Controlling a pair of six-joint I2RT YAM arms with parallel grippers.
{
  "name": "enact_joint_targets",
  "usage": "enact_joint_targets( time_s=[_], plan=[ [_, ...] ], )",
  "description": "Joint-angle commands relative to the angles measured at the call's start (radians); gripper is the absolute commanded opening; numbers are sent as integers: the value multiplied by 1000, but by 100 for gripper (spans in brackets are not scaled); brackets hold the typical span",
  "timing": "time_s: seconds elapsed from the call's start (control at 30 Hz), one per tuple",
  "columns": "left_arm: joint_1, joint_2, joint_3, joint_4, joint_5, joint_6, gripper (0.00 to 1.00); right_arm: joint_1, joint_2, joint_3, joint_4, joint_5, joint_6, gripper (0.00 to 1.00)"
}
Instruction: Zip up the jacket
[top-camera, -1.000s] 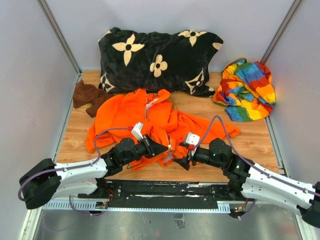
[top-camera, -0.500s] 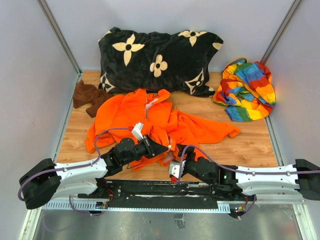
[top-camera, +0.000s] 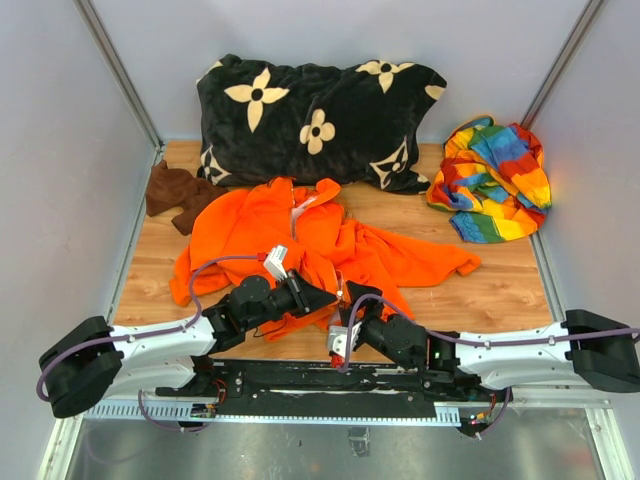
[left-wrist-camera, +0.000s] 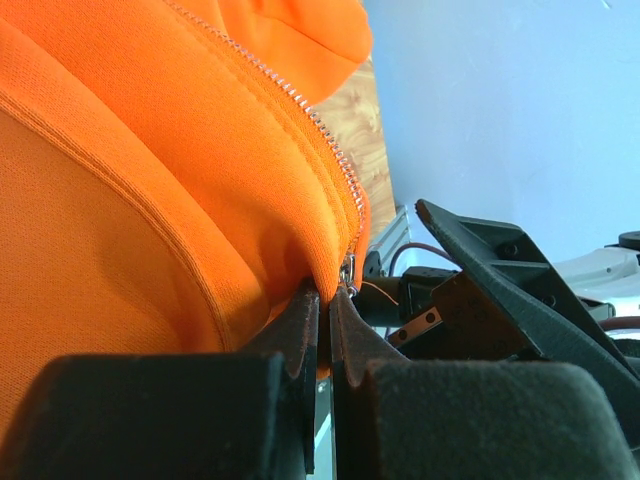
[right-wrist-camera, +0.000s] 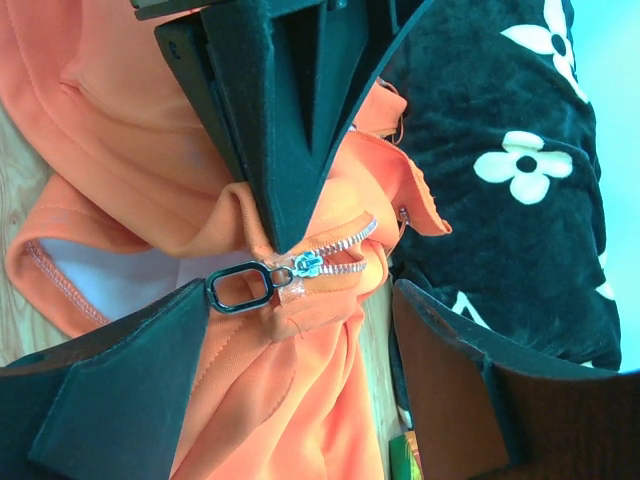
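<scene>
1. The jacket is lying crumpled on the near half of the table, its bottom hem reaching toward the two arms.
2. The left gripper is pinching the jacket's bottom edge, fingers pressed together on the orange fleece right beside the zipper teeth.
3. The right gripper is hovering just beside the left one with its fingers spread wide, holding nothing.
4. In the right wrist view, the slider and its dark pull ring are sitting between those spread fingers. The ring is lying just beside one finger, though I cannot tell whether it is touching.
5. The left gripper's black fingers are crowding in directly above the slider, and a fold of fleece is bunching around it.
6. A black pillow with cream flowers is lying along the back wall, touching the jacket's collar end.
7. A rainbow cloth is sitting in the far right corner, apart from the jacket.
8. A brown cloth is lying at the far left, just beside the jacket's shoulder.
</scene>
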Motion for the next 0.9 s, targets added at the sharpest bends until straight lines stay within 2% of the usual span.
enact_joint_targets(
  time_s=[0.0, 0.17, 0.37, 0.67, 0.87],
  plan=[
    [2, 7, 37, 49, 18, -1, 0, 19, 34, -4, 86, 28, -32, 73],
    [0, 11, 40, 50, 22, -1, 0, 20, 48, -7, 95, 29, -34, 72],
    [1, 14, 37, 50, 23, 1, 0, 21, -6, -12, 88, 29, -10, 64],
    [1, 20, 35, 50, 20, 2, 0, 20, -107, 31, -92, -22, 57, 54],
    [1, 21, 35, 50, 24, 4, 0, 20, -119, 55, -145, -71, 103, 43]
  ],
)
